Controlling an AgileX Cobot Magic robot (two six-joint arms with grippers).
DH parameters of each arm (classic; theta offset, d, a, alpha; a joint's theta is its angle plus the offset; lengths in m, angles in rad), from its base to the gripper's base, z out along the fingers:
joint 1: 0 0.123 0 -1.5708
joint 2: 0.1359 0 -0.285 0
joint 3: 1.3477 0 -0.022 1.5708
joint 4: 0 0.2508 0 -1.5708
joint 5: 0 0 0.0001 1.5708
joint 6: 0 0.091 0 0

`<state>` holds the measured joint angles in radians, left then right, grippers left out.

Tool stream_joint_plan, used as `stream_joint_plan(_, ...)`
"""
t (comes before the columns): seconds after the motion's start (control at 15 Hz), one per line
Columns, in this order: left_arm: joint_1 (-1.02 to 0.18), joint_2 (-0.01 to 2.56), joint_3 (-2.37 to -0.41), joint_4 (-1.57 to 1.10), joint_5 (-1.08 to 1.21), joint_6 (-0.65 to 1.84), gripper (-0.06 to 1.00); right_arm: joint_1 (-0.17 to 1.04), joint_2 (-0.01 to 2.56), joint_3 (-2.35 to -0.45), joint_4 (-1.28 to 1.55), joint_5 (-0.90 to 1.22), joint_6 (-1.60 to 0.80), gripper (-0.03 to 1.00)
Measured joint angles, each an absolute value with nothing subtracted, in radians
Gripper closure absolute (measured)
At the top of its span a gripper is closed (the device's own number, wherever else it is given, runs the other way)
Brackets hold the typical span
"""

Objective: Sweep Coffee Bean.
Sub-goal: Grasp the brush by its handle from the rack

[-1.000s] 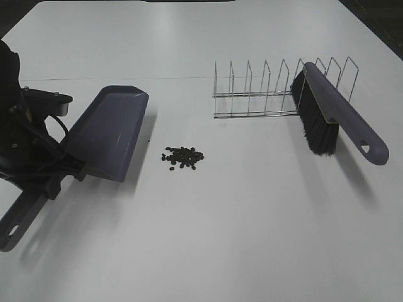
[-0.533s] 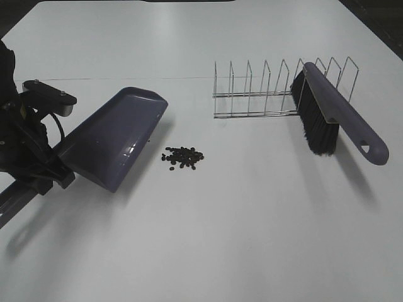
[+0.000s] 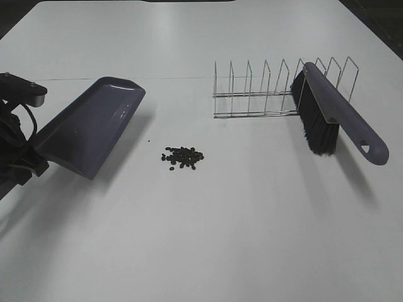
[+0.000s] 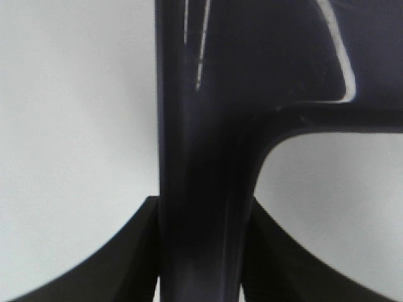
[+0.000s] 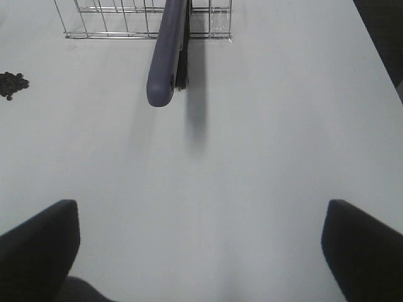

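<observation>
The coffee beans (image 3: 182, 157) lie in a loose dark cluster on the white table, and also show in the right wrist view (image 5: 11, 83). My left gripper (image 3: 26, 165) is shut on the handle of a dark purple dustpan (image 3: 88, 132) and holds it tilted, to the left of the beans and apart from them. In the left wrist view the handle (image 4: 201, 157) sits between the fingers (image 4: 126, 251). A purple brush with black bristles (image 3: 334, 119) leans in the wire rack (image 3: 252, 94). My right gripper (image 5: 201, 251) is open and empty, short of the brush handle (image 5: 167, 56).
The wire rack (image 5: 126, 22) stands at the back right of the table (image 3: 220, 239). The table's right edge (image 5: 378, 56) runs close to the brush.
My left arm has swung the dustpan to the left and back, away from the beans. The beans, brush and rack have not moved.
</observation>
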<state>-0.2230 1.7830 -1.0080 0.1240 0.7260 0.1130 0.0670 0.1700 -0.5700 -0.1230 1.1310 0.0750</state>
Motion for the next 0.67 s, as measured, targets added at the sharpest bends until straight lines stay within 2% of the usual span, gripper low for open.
stream_joint_plan(0.2, -0.223, 1.783, -1.008, 0.123, 0.704, 0.145, 0.63, 0.067, 0.271, -0.588, -0.113, 1.161, 0.093, 0.01)
stream_joint_plan(0.67, -0.225, 1.887, -1.019, 0.217, 0.606, 0.236, 0.63, 0.067, 0.705, -0.829, -0.096, 1.206, 0.091, 0.01)
